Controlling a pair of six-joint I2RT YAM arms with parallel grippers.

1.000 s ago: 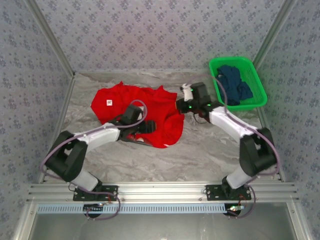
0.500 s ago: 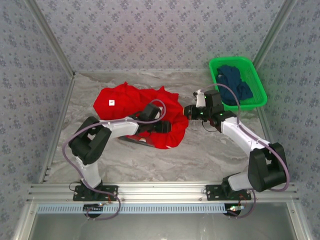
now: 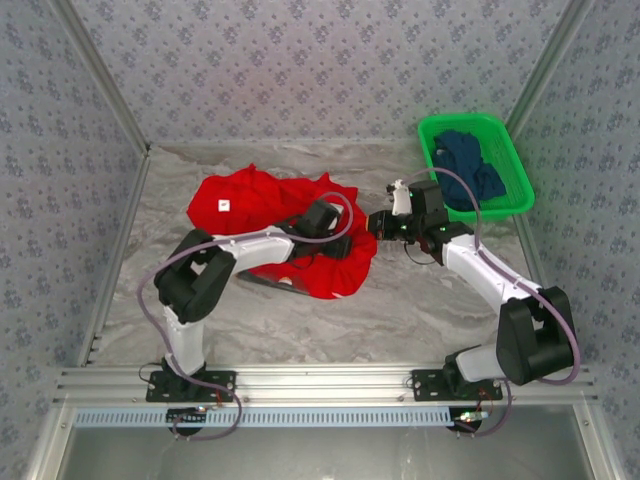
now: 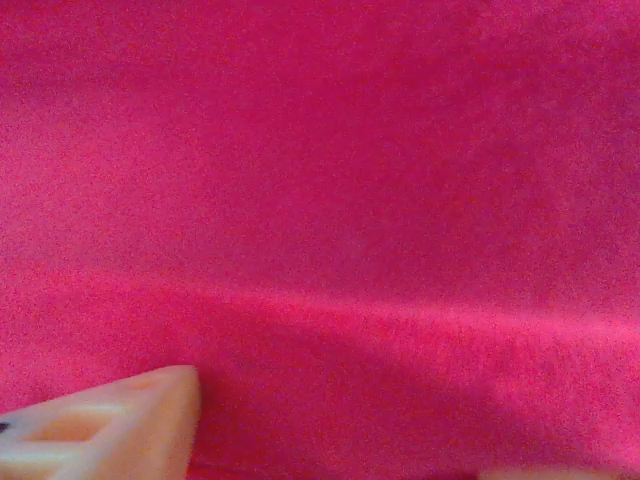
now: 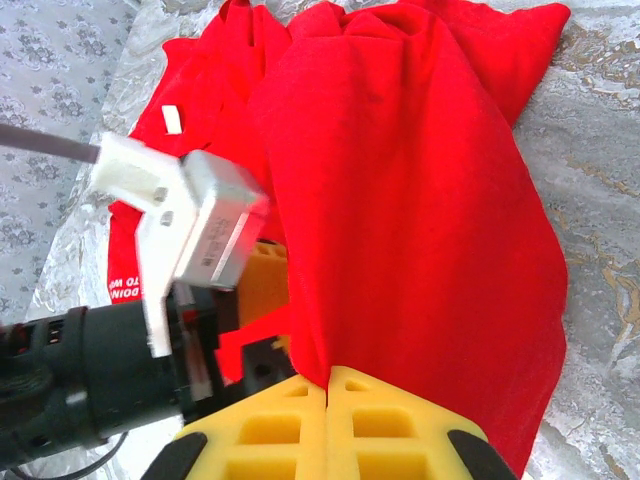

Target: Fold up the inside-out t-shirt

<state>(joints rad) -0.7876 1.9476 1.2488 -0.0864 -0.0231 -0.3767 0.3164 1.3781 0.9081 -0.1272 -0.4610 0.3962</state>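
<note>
The inside-out t-shirt (image 3: 260, 205) lies bunched in a red heap on the table's middle left, with a small white label (image 3: 222, 206) on top. My left gripper (image 3: 345, 248) is pushed into the heap's right part. Red cloth (image 4: 320, 200) spreads close in front of its fingers (image 4: 100, 430), which stand wide apart. My right gripper (image 3: 374, 222) is at the shirt's right edge. Its yellow fingertips (image 5: 328, 375) are shut on a fold of the cloth (image 5: 420, 200). White lettering (image 5: 125, 288) shows near the hem behind the left arm's wrist (image 5: 90, 370).
A green basket (image 3: 505, 130) stands at the back right with a dark navy garment (image 3: 470, 170) in it. Bare marble table (image 3: 400, 300) lies in front of the shirt. Patterned walls close in the left, back and right sides.
My left gripper has reached further right into the shirt. The cloth has bunched up toward the right. My right gripper shifted right with the shirt's edge, then held still.
</note>
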